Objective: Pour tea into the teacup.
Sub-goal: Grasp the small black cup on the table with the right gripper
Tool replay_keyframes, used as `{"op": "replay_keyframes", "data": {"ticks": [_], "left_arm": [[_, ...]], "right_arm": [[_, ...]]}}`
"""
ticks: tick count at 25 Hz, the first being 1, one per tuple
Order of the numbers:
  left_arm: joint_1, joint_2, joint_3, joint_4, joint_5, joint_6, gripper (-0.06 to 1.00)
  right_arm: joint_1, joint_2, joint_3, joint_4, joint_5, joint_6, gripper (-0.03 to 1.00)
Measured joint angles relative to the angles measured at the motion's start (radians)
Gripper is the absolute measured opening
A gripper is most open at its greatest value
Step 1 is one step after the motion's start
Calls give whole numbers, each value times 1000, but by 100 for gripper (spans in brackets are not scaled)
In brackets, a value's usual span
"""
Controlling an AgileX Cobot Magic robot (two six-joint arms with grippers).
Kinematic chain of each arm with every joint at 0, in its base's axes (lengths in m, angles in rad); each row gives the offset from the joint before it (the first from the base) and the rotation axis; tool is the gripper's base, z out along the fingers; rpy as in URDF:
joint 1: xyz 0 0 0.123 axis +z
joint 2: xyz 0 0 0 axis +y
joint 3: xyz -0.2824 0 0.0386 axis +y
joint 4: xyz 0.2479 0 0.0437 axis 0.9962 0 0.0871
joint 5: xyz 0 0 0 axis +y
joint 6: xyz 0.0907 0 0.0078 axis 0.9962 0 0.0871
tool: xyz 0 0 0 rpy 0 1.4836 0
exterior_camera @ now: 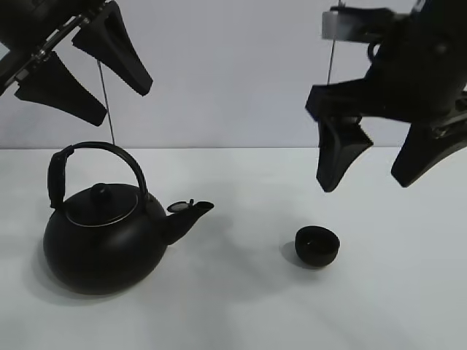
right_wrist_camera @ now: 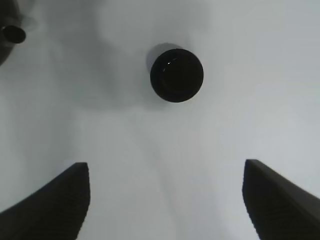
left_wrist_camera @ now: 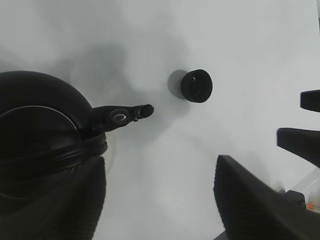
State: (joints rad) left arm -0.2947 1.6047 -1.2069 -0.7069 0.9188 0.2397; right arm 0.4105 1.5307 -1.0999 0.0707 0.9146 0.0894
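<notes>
The small matte-black teacup [exterior_camera: 317, 245] stands upright on the white table, right of centre; it also shows in the left wrist view [left_wrist_camera: 196, 85] and the right wrist view [right_wrist_camera: 176, 75]. The big black kettle [exterior_camera: 102, 233] with arched handle stands at the left, spout pointing toward the cup; it shows in the left wrist view [left_wrist_camera: 40, 145] too. My left gripper [exterior_camera: 84, 62] hangs open and empty high above the kettle. My right gripper [exterior_camera: 372, 171] hangs open and empty above and just right of the cup.
The white table [exterior_camera: 241, 306] spreads around both objects. A pale wall [exterior_camera: 233, 73] stands behind. The kettle's spout tip [right_wrist_camera: 12, 33] shows at the edge of the right wrist view.
</notes>
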Motion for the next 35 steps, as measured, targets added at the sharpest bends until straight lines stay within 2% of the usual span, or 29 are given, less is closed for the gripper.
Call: {"op": "replay_keyframes", "data": {"ticks": [8, 19, 28, 35], "left_arm": [[0, 0, 0, 1, 0, 0, 46], [0, 0, 0, 1, 0, 0, 46], [0, 0, 0, 1, 0, 0, 46], [0, 0, 0, 1, 0, 0, 46]], "right_arm": [[22, 184, 0, -118, -113, 71, 58], [22, 314, -1, -127, -239, 72, 58], [22, 428, -129, -104, -201, 75, 58], [45, 495, -140, -90, -180, 75, 58]]}}
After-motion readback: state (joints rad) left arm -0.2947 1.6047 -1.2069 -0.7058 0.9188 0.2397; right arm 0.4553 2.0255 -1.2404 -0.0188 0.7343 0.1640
